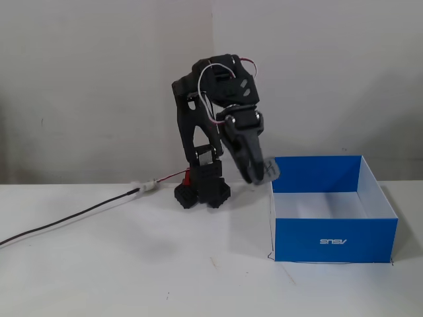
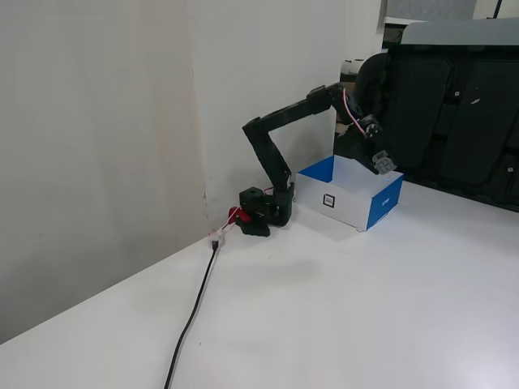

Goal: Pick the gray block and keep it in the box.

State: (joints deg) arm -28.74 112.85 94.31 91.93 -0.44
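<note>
The box (image 1: 334,241) bears a white "ASUS" logo, printed upside down, on its blue wall facing the camera in a fixed view. In the other fixed view the box (image 2: 389,203) shows a white side with a small dark-framed square label, too small to read.

The counter (image 1: 132,264) is plain white and meets a bare off-white wall (image 1: 86,79). A black cable (image 1: 66,221) runs across the counter to the arm's base (image 1: 201,188), beside a small red part. Only a fixed view shows a dark chair back (image 2: 454,113) behind the counter's far edge.

The arm (image 2: 280,130) reaches from its base toward the box. The pincer (image 1: 268,170) hangs just over the box's left wall, and the block (image 1: 271,168) sits between its fingers as a blurred gray patch; in the other fixed view the block (image 2: 385,164) shows more clearly at the pincer (image 2: 381,166), held above the box's open top. The pincer is clamped on the block, which is in the air, not touching the box's white floor.
</note>
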